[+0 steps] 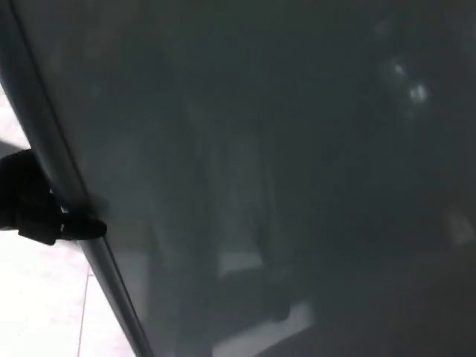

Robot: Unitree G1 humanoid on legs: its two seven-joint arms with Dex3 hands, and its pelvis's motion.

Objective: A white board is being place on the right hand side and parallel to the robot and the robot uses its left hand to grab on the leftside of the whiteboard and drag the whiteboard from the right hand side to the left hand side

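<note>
Floor of pale tile shows only as a bright sliver below and to the left of the robot hand. One whiteboard fills everything to that hand's right, its dark face dim with faint reflections and its edge slanting. One left robot hand pinches that left edge, a finger hooked over onto the board's face.

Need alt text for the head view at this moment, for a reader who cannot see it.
A large grey-looking whiteboard panel fills nearly the whole frame, its framed left edge running diagonally. The robot's black left hand grips that edge at far left, over pale tiled floor.
</note>
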